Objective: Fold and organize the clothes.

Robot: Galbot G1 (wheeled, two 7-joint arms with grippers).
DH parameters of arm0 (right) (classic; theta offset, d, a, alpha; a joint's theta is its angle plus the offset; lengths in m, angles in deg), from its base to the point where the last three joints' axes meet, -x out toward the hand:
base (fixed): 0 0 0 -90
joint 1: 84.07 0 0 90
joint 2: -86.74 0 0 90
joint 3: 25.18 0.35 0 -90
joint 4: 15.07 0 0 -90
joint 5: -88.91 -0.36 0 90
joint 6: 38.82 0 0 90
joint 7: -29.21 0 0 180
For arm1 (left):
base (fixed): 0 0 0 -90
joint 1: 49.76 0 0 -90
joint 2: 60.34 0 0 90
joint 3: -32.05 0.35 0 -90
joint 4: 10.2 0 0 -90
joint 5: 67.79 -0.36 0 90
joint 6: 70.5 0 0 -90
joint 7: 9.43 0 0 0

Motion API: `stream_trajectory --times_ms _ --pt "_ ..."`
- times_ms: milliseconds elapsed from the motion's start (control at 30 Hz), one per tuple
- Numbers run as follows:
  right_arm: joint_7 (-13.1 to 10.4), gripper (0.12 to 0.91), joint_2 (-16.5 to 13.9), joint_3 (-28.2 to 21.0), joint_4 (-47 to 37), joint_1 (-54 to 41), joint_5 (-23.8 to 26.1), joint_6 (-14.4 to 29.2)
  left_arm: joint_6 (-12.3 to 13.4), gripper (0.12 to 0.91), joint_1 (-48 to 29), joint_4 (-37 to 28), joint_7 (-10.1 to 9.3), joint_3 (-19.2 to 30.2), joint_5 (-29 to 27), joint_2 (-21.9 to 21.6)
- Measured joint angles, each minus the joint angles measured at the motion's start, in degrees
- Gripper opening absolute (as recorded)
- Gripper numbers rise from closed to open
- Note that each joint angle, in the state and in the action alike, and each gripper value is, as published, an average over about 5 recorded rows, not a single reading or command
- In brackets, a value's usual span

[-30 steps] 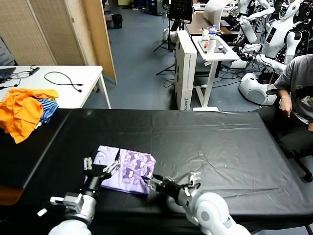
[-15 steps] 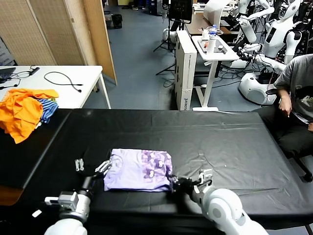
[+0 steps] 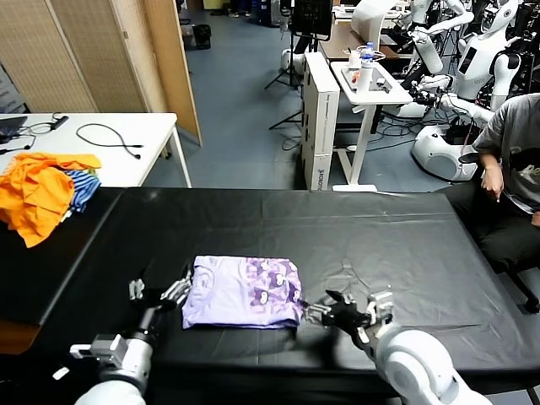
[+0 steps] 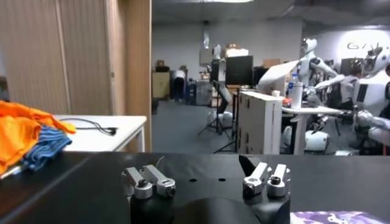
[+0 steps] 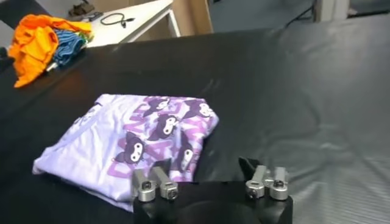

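The clothes are one pale lavender T-shirt [image 3: 245, 292], folded into a flat rectangle with its purple print facing up, lying on the black table [image 3: 354, 236] near the front edge. In the right wrist view the T-shirt [image 5: 134, 143] lies just ahead and to one side of my right gripper [image 5: 204, 165]. That right gripper [image 3: 346, 312] stands open, empty, a little off the shirt's near right corner. My left gripper [image 3: 156, 294] is open and empty beside the shirt's left edge. In the left wrist view the left gripper [image 4: 204, 173] faces across the table, and only a corner of the shirt [image 4: 332, 217] shows.
A heap of orange and blue-striped garments [image 3: 42, 190] lies at the far left where the black table meets a white table [image 3: 126, 135] carrying a cable. A seated person [image 3: 515, 160] is at the right end. Black tabletop stretches behind and right of the shirt.
The folded shirt slid to the right with the right gripper. The right gripper then let go of its corner and drew back to the right. The left gripper stayed open beside it.
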State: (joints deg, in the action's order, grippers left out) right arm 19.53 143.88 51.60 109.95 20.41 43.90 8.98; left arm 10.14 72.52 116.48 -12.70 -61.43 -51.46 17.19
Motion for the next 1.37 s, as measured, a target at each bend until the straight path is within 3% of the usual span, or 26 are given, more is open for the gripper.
stream_trajectory --times_ms 133,300,500,767,1000,1367 --pt "3.9 0.906 -0.63 4.26 2.88 4.51 5.71 2.31 -0.29 0.907 1.33 0.72 -1.26 -0.19 0.92 -0.79" --pt "6.27 0.907 -0.41 7.77 5.01 12.68 13.95 14.7 -0.4 0.907 4.74 2.23 -2.01 -1.33 1.8 -2.14" --pt "3.88 0.907 0.49 9.49 6.14 22.02 22.34 30.41 -1.25 0.907 10.13 4.77 -2.91 -3.39 3.69 -4.32" --pt "0.45 0.907 1.84 12.18 6.75 31.54 27.92 42.42 -0.59 0.907 16.35 7.42 -2.5 -4.46 4.24 -4.96" --pt "-1.92 0.907 4.96 15.01 7.82 39.06 30.51 46.87 -2.0 0.907 21.2 10.15 -5.07 -2.72 4.38 -3.81" --pt "-3.02 0.907 7.49 18.39 9.62 45.16 29.01 44.11 -3.55 0.907 24.02 12.42 -5.61 -0.55 2.55 -3.87"
